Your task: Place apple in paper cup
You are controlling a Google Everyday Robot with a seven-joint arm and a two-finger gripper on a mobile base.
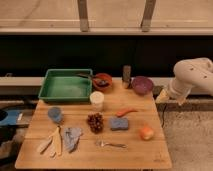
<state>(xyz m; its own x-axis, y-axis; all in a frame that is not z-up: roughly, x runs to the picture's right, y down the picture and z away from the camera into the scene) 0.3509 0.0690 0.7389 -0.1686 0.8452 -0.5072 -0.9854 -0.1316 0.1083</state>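
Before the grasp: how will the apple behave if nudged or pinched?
The apple looks round, so it would probably roll on the flat table if nudged. Its smooth skin may slip in a shallow pinch. The pincer is off the table, near the purple bowl.

Light wooden tabletop (85,152). Along the far edge, a green tray (65,86) at left, a red bowl (102,80), then a purple bowl (142,85). Mid-table are a cream paper cup (97,100), a small blue cup (55,115) at left, a grape bunch (95,122), a carrot (126,112) and a blue sponge (119,123). The apple (146,132) lies near right. Nearest are a fork (111,144), a grey cloth (71,137) and wooden utensils (50,143). The claw (161,96) hangs off the right edge.
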